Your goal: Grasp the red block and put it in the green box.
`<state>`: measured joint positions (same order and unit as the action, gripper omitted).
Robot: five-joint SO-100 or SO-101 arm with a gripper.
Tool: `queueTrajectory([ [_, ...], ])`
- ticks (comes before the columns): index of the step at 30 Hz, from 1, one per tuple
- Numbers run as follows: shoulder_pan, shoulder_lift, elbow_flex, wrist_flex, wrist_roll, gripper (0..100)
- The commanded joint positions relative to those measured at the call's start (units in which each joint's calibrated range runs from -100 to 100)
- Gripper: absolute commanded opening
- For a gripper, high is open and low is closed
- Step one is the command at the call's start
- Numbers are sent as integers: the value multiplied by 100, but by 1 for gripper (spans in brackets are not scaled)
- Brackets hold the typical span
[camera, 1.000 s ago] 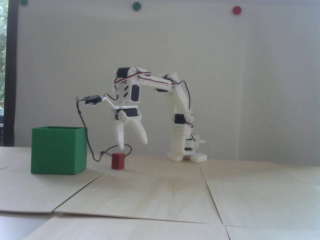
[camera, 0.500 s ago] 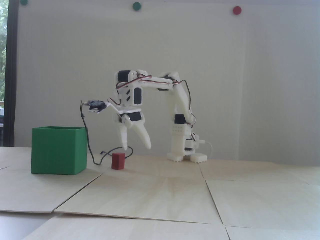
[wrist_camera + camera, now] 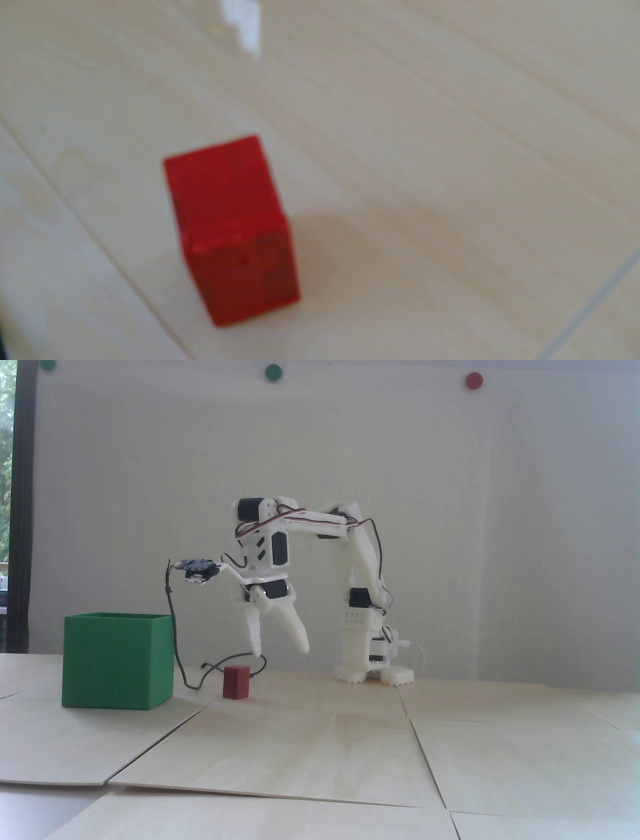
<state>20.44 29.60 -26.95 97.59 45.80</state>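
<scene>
Gripper (image 3: 281,651) hangs above the table (image 3: 350,740) with its two fingers spread wide apart, holding nothing. In the fixed view, the red block (image 3: 236,682) stands on the table just below and left of the fingertips, not touching them. The green box (image 3: 116,661) stands farther left of the gripper, beyond the block.

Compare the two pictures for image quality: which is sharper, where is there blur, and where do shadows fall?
Fixed view: fairly sharp but hazy and backlit by the pale wall; the green box, red block and open tool read clearly, shadows faint. Wrist view: soft and out of focus throughout; the red block has fuzzy edges, with a diffuse shadow to its right on the table.
</scene>
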Motion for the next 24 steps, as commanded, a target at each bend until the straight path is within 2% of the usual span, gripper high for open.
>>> queueTrajectory([
  [1, 91, -698, 397, 191, -9, 46],
  [5, 227, -705, 787, 191, -9, 46],
  [24, 412, -705, 565, 174, -20, 46],
])
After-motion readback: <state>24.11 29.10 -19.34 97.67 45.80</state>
